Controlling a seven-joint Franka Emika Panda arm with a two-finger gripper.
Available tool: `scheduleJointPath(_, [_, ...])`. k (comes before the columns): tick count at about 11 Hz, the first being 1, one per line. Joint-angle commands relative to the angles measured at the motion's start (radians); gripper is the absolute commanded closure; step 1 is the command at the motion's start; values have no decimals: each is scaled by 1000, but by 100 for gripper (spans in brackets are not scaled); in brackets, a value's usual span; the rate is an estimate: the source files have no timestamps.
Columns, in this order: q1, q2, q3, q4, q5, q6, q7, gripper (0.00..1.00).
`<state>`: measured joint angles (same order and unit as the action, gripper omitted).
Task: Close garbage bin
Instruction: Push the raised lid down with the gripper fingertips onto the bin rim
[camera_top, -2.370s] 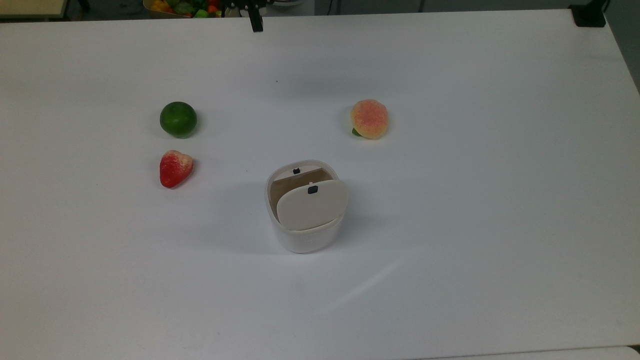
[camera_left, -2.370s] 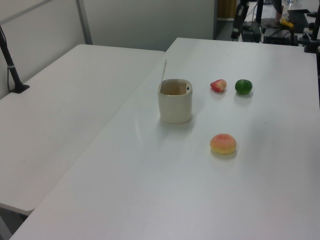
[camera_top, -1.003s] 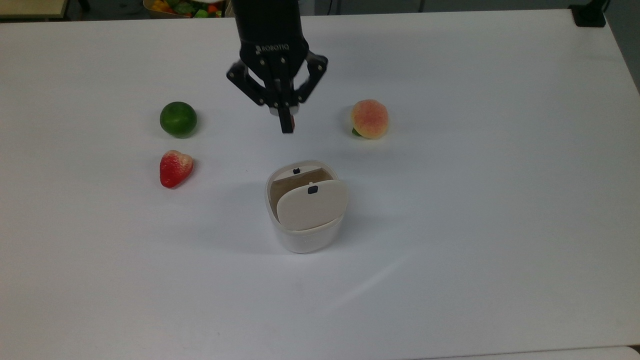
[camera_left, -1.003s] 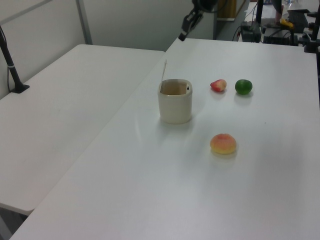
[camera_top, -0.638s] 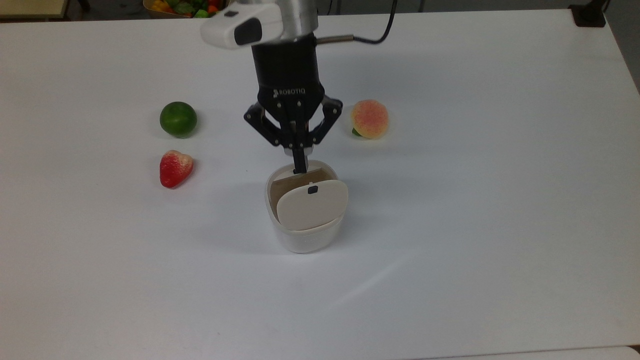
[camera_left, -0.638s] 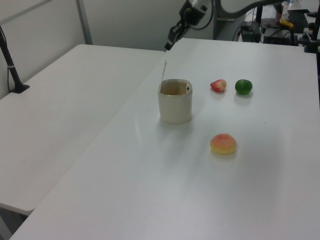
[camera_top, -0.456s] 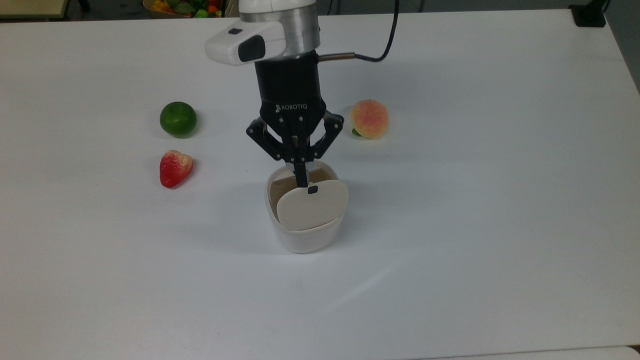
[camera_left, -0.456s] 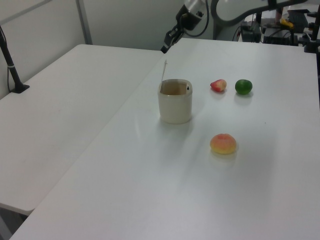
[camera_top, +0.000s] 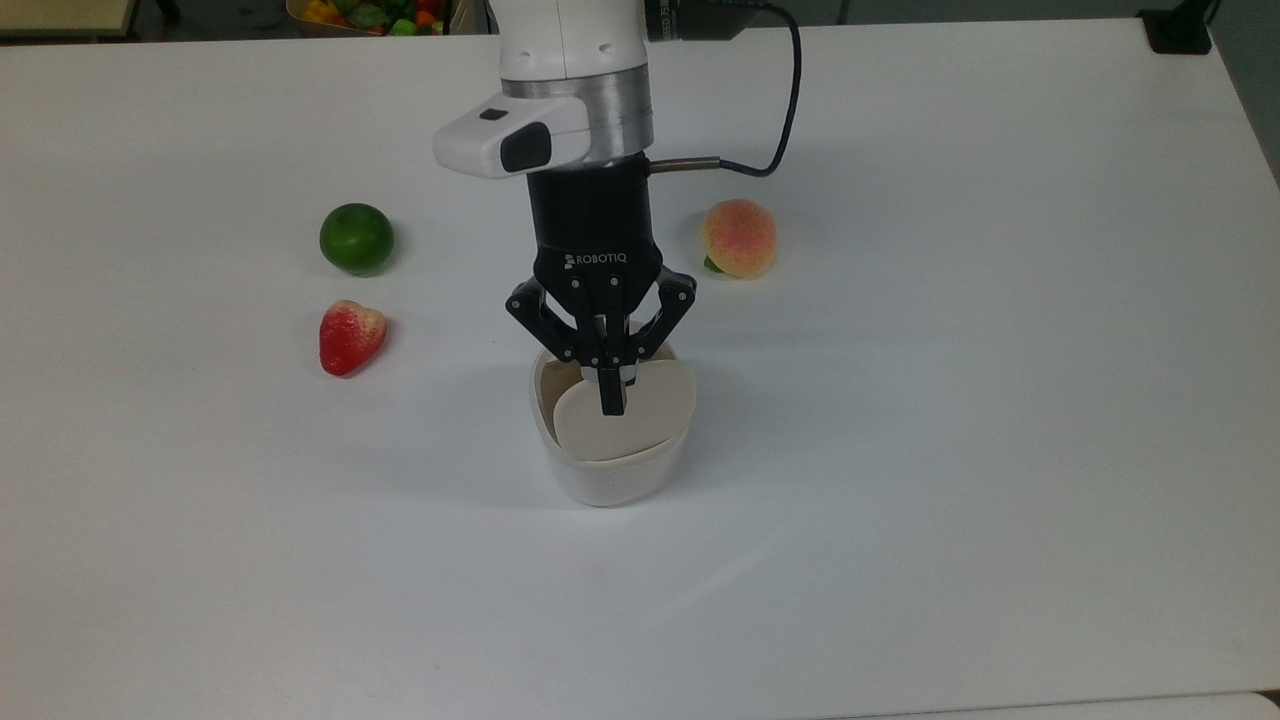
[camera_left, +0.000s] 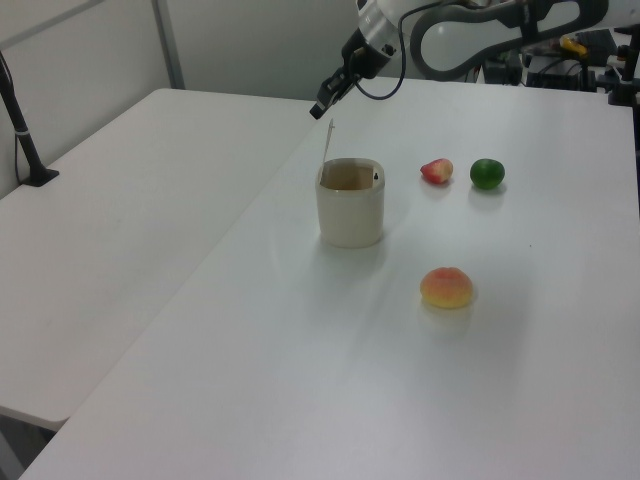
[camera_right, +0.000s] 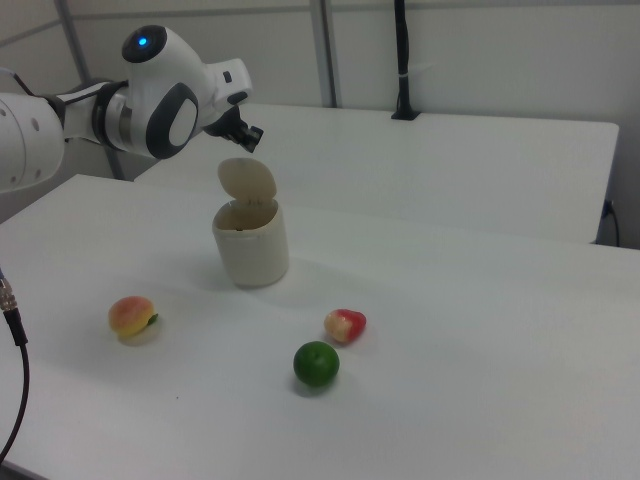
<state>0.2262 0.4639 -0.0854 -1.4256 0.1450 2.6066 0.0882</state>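
**Gripper above the raised lid, ready to push it down**

The bin (camera_top: 610, 470) stands mid-table, nearer than the peach (camera_top: 739, 238) and to the top view's right of the strawberry (camera_top: 350, 337) and lime (camera_top: 356, 239). Its lid (camera_right: 246, 180) stands upright on its hinge, so the bin is open. The gripper (camera_top: 610, 403) hangs just above the lid's top edge, fingers pinched together with nothing between them.

The closed fingertips serve well as a single pusher. A good move, judging from the left view, puts them on the lid's outer face, away from the opening, then sweeps toward the opening and down along the hinge arc. Pressure should stay light: the bin looks light and could slide or tip.
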Motion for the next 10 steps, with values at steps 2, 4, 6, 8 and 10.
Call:
scheduleJointPath(2, [4,-24,1,-56,-30,12,13,100])
scheduleJointPath(4, [4,-50,1,-93,-28,-22,13,100])
scheduleJointPath(6, [1,-80,1,-98,-30,-122,-16,100])
scheduleJointPath(8, [-4,-108,1,-98,-28,-228,-51,100])
scheduleJointPath(10, [-5,-110,1,-101,-27,-292,-71,100])
